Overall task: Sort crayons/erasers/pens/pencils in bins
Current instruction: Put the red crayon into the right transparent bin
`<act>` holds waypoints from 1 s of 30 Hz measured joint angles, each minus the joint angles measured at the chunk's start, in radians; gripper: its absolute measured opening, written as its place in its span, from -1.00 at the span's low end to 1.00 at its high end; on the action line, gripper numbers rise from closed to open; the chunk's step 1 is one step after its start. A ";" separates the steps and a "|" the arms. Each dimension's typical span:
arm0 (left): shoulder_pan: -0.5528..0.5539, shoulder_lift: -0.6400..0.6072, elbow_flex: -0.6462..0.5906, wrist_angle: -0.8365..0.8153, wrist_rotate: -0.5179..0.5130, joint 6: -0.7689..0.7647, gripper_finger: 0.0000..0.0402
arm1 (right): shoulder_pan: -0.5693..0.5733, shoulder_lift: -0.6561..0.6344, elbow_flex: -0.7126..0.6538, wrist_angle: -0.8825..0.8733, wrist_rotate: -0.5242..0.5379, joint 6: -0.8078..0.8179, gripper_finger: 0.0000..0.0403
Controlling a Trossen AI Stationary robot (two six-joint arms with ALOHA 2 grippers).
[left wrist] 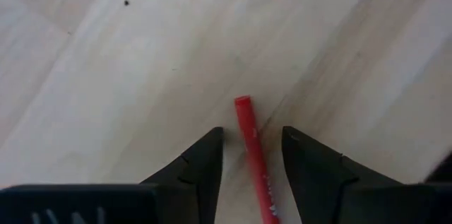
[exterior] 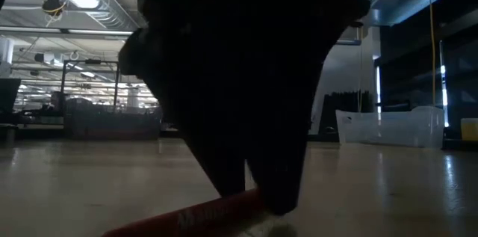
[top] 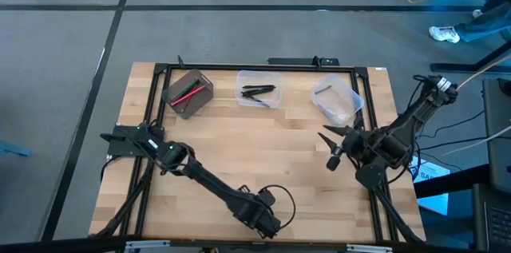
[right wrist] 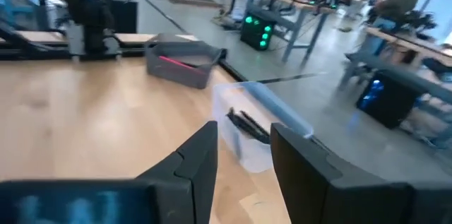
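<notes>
My left gripper (left wrist: 252,143) is open and points down at the table's near edge (top: 267,223). Its two fingers stand on either side of a red stick (left wrist: 248,128) that lies flat on the wood, and a gap shows on both sides. In the low view the same red stick (exterior: 213,211) lies under the dark fingers (exterior: 280,196). My right gripper (top: 330,148) is open and hangs over the table's right part, holding nothing. Along the far side stand a grey box (top: 188,93) with red and pink sticks, a clear squarish tub (top: 259,89) with black sticks, and a clear rounded tub (top: 337,100) with a grey stick.
The right wrist view looks across the table at the grey box (right wrist: 182,60) and the clear squarish tub (right wrist: 254,121). A black frame (top: 239,67) runs along the table's far, left and right sides. Bare wood (top: 263,149) lies between the arms. People and desks show in the room beyond.
</notes>
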 joint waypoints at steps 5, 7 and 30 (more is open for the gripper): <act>-0.001 -0.005 -0.046 0.012 0.009 0.026 -0.34 | 0.052 0.001 0.000 0.000 -0.011 0.025 -0.33; -0.002 -0.004 -0.047 0.009 0.006 0.058 -0.42 | 0.077 0.001 0.000 0.000 -0.010 0.041 -0.33; 0.285 0.006 0.058 0.040 -0.296 0.900 -0.97 | 0.218 -0.002 -0.001 0.261 0.054 -0.159 -0.33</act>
